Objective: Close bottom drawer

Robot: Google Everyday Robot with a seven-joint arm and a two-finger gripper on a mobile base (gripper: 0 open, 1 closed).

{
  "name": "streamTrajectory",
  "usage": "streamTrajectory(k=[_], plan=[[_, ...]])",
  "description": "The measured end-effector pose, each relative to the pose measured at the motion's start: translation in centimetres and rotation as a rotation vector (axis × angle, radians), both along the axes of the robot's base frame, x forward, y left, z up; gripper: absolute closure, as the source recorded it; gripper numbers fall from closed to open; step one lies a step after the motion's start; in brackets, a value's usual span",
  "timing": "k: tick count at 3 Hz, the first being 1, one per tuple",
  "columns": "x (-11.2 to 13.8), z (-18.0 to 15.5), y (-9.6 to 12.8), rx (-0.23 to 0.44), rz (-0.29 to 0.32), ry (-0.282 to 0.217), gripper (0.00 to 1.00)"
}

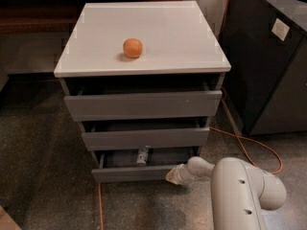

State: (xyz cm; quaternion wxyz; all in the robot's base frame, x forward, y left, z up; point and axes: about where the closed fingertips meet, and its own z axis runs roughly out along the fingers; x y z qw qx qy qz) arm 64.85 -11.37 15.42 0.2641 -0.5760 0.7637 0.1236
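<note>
The bottom drawer (129,173) is the lowest of three in the white-topped grey cabinet (144,37). It stands partly open, its flat dark-grey front a short way out from the cabinet. A small bottle-like object (142,155) lies in its shallow tray. My gripper (173,176) is at the right end of the drawer front, touching or nearly touching it, at the tip of my white arm (240,186) that comes in from the lower right.
An orange (133,48) sits on the cabinet top. The top (144,104) and middle (144,139) drawers stand slightly out. A dark bin (268,66) stands to the right. An orange cable (249,143) runs over the speckled floor.
</note>
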Motion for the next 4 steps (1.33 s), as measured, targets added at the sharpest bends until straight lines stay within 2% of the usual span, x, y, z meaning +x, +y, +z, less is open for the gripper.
streamTrajectory(k=[2,3,4], plan=[[4.5,-0.5,-0.5,0.011,-0.045,-0.029,1.0],[5.9,-0.7,-0.5,0.012,-0.056,-0.039,1.0],[6.2,-0.6,-0.6,0.023,-0.052,-0.048,1.0]])
